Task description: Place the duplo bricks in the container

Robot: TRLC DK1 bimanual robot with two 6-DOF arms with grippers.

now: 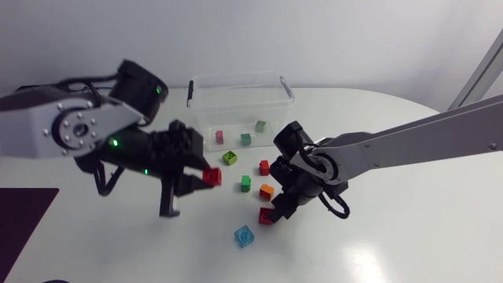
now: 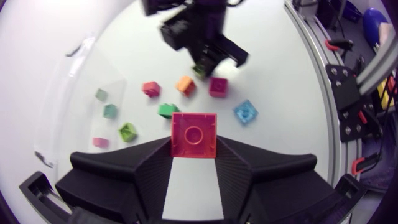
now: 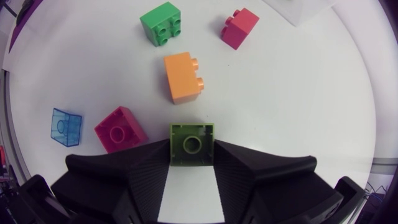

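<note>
My left gripper (image 1: 206, 179) is shut on a red brick (image 1: 212, 176), held above the table in front of the clear container (image 1: 240, 86). The left wrist view shows that red brick (image 2: 194, 134) hollow side up between the fingers of the left gripper (image 2: 194, 142). My right gripper (image 1: 279, 208) is low over the loose bricks. In the right wrist view the right gripper (image 3: 192, 149) is shut on an olive-green brick (image 3: 192, 144) resting on the table. A magenta brick (image 3: 120, 129) lies right beside its finger, and an orange brick (image 3: 183, 76) lies just ahead.
Loose on the table are a green brick (image 1: 246, 182), a small red brick (image 1: 264, 167), a lime brick (image 1: 229, 157) and a clear blue brick (image 1: 244, 236). Pink (image 1: 219, 136), teal (image 1: 246, 139) and pale green (image 1: 260, 126) bricks appear to lie in the container. A dark mat (image 1: 23, 220) is at the near left.
</note>
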